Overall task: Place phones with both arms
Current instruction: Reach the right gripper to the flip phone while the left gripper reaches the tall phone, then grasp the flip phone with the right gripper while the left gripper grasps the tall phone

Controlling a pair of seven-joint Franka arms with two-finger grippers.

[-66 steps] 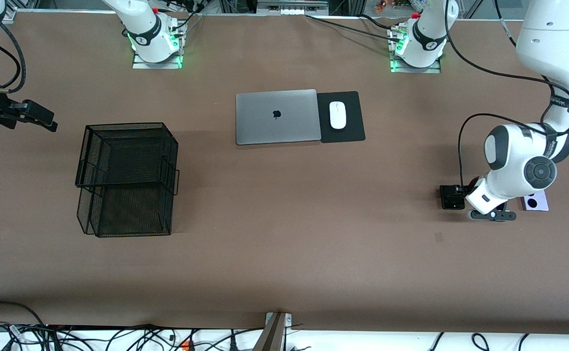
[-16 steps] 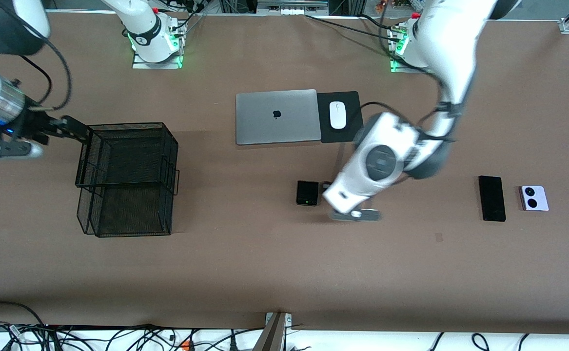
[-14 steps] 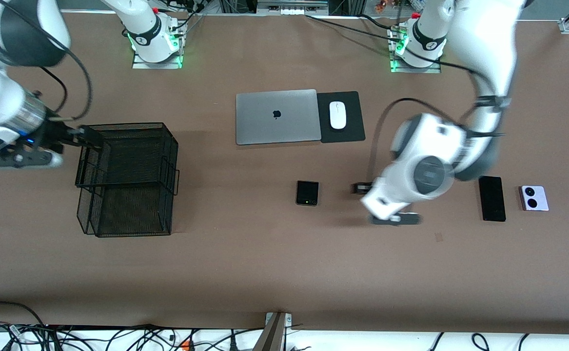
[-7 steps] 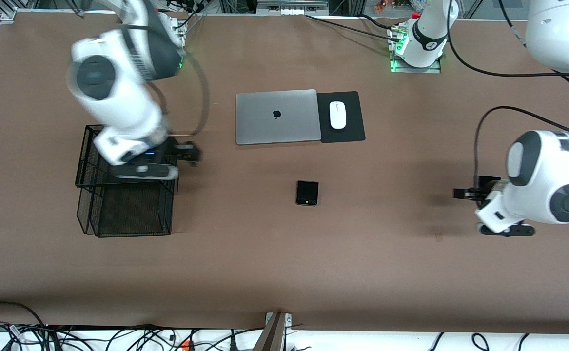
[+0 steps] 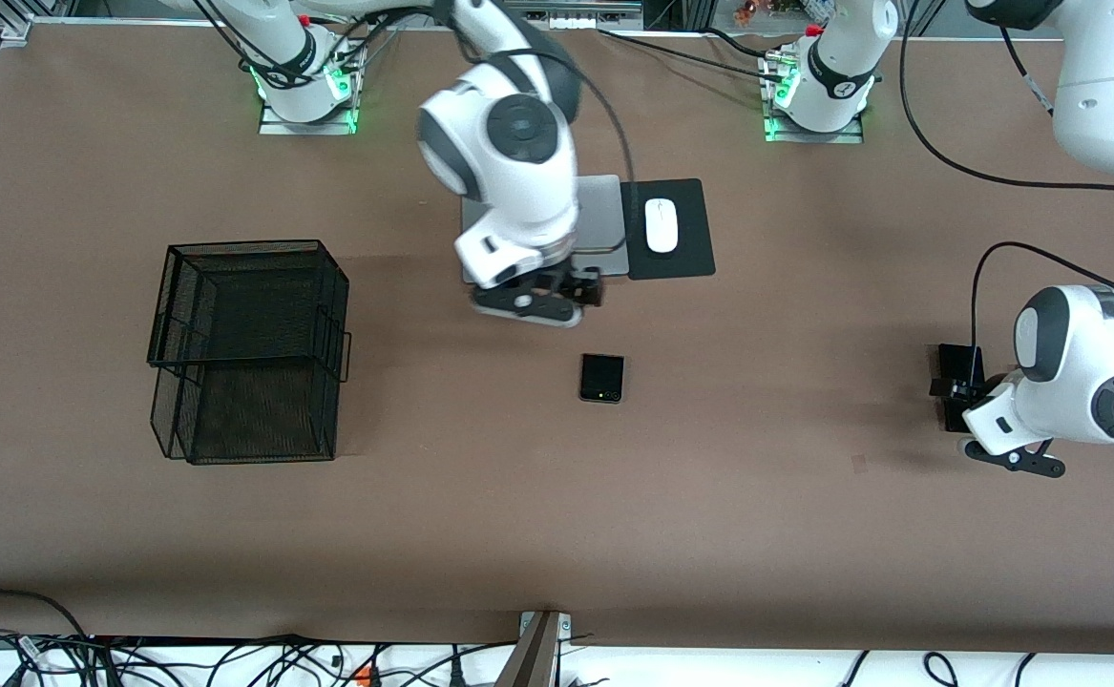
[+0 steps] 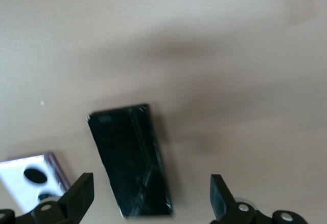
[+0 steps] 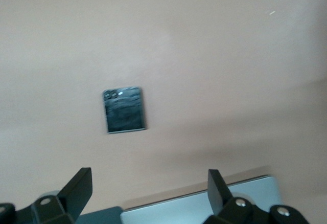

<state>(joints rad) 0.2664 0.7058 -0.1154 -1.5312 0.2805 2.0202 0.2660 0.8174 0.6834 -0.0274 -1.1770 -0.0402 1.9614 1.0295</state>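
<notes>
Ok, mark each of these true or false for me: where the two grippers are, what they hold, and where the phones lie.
1. The right gripper hangs open over the closed silver laptop's near edge. True.
2. The squarish black folded phone lies inside the black wire mesh basket. False: it lies on the bare brown table.
3. The left gripper is shut on the long slim black slab phone. False: open above it.
4. The white mouse rests on the black mouse pad. True.
</notes>
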